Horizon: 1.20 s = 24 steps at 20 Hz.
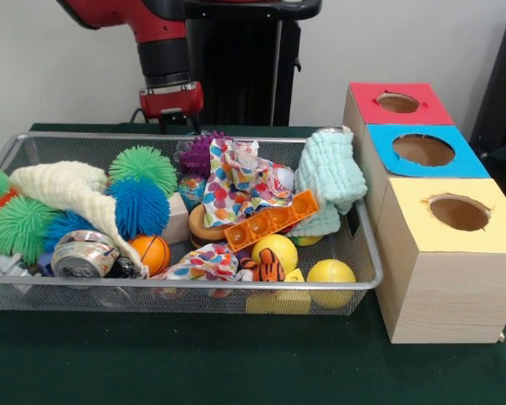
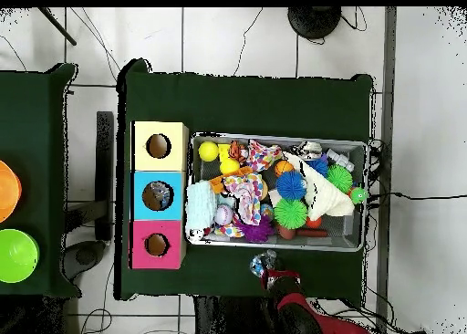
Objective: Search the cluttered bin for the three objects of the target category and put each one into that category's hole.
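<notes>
Pincer state cannot be told in the front view: only the forearm and the red wrist block [image 1: 171, 99] of the arm show at upper left of centre, dropping behind the far rim of the wire bin [image 1: 185, 291], so whatever lies below it is hidden. Likely it is down at the table there to pick up an item lying outside the bin. Inside the bin sit spiky rubber balls in green [image 1: 143, 164] and blue [image 1: 139, 207], a cream cloth [image 1: 72, 190], a spotted cloth [image 1: 236, 181], a mint towel [image 1: 327, 173] draped at the right end, an orange tray [image 1: 271, 221], yellow balls [image 1: 331, 274] and a crushed can [image 1: 83, 256]; its print is unreadable. At right stand three wooden boxes with holed lids, red [image 1: 401, 103], blue [image 1: 422, 150] and yellow [image 1: 460, 213], set beside the bin for short carries. No labels show.

Overhead, the arm's end [image 2: 264, 262] sits just below the bin's lower rim [image 2: 274, 246] over the green desk [image 2: 246, 102], with something pale by it, though whether it is carrying that is unclear. Which category is wanted cannot be judged; candidates remain in the bin.
</notes>
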Tool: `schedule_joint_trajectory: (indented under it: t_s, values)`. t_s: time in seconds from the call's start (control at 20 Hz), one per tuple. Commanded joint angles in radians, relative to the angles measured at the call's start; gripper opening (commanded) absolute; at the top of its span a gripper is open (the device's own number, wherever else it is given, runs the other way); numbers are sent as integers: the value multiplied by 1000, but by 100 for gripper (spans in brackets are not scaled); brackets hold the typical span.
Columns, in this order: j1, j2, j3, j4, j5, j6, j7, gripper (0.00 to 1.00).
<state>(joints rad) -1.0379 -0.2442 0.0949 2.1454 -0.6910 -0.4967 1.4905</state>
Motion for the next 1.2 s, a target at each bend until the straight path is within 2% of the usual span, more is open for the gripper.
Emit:
schedule_joint_trajectory:
  t_s: [0.05, 0.4, 0.45, 0.6, 0.7, 1.2]
  values:
    - [79, 382, 250, -419, 100, 189, 222, 100]
    - [106, 360, 226, -405, 127, 168, 219, 100]
    - [117, 358, 214, -403, 133, 137, 227, 0]
    - [176, 335, 165, -396, 179, 78, 228, 0]
    - [224, 305, 132, -383, 229, 99, 221, 0]
    - [254, 260, 111, -359, 221, 96, 265, 0]
